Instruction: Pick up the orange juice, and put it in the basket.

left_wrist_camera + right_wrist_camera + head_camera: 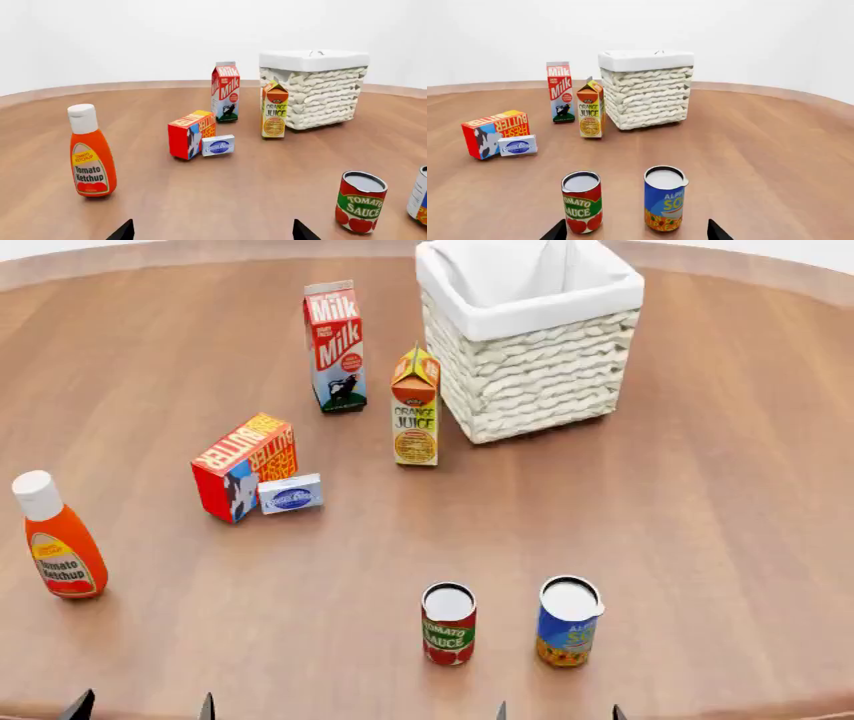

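Your orange juice [415,408] stands upright just beside the basket [534,390], at its near left corner, with the milk carton [335,346] close behind it and the butter box [244,467] further off to the left. Both grippers, left [140,708] and right [557,710], sit low at the near edge, spread wide and holding nothing. Reaching with the right arm, you could clip the tomato sauce can [449,624] or soup can [569,621]; a wide approach may nudge the milk or basket.
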